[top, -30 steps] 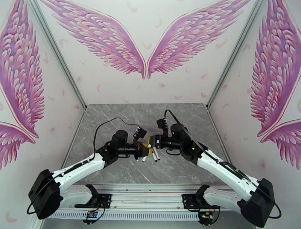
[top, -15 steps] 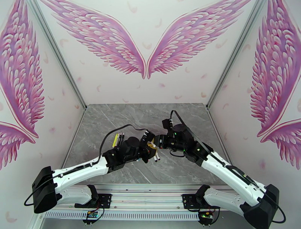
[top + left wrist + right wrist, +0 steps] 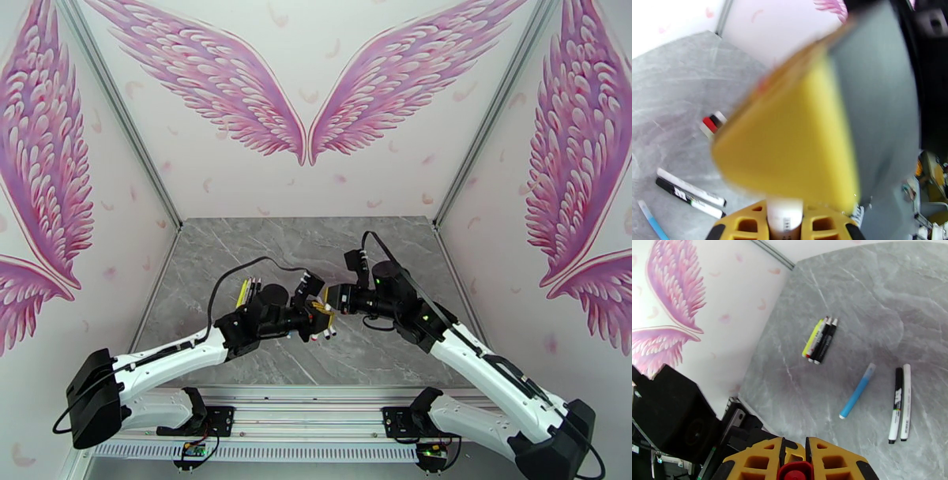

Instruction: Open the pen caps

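On grey marble tabletop [image 3: 261, 237]: pens [image 3: 824, 343] scattered; pink-wing walls [image 3: 308, 47] around.

We see a grey table [image 3: 877, 287] veined with pale marble streaks, and white walls [image 3: 237, 189] patterned with pink feathered wings. The blue pen [image 3: 857, 392] is light blue. In the right wrist view, a black pen [image 3: 896, 404] and a white pen [image 3: 905, 402] lie to its right, and a neon yellow pen [image 3: 811, 338] sits above it beside black pens [image 3: 826, 340]. The right gripper [image 3: 794, 451] and left gripper [image 3: 784, 207] are yellow with black. The first frames a red cap [image 3: 794, 472], the second a white barrel [image 3: 784, 223].
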Tool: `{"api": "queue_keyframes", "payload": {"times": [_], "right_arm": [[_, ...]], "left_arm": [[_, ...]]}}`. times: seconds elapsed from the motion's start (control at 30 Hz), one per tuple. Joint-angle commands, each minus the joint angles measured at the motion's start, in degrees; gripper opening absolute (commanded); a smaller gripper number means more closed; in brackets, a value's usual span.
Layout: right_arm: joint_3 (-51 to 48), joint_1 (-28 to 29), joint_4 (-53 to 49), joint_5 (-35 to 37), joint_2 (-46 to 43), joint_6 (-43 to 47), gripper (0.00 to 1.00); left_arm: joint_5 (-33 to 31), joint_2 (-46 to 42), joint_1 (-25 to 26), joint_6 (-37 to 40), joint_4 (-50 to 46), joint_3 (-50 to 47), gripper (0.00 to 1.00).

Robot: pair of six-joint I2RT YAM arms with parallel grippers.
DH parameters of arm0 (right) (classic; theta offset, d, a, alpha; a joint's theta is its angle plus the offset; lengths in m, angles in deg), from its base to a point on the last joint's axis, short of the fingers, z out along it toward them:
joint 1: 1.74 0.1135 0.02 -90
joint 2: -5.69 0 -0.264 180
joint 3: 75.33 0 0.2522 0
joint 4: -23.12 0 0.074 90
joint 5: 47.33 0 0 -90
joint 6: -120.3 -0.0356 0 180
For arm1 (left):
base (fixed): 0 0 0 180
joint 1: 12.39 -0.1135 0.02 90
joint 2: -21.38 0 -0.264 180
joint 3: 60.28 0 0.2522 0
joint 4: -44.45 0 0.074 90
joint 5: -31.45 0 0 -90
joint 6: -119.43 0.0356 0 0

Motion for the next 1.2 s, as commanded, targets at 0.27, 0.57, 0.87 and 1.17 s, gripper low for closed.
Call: {"api": "queue_keyframes", "payload": {"times": [0.27, 0.57, 0.87, 1.17], "right_arm": [[3.4, -3.6, -3.2, 3.3, -0.1, 3.1, 0.14], [6.7, -7.0, -22.2, 10.9, 5.2, 17.7, 0.20], [4.0, -17.4, -24.4, 13.7, 13.2, 21.6, 0.21], [6.2, -23.0, -21.4, 19.7, 26.5, 24.2, 0.22]], "left_arm": [[-1.9, -5.8, -1.4, 0.3, -6.3, -2.2, 0.01], [-10.9, -9.7, -6.6, -2.6, -8.7, -4.6, 0.00], [-9.9, -10.7, -10.3, -1.8, -10.4, -5.5, 0.00], [-7.8, -10.9, -11.7, -0.4, -9.6, -7.5, 0.00]]}}
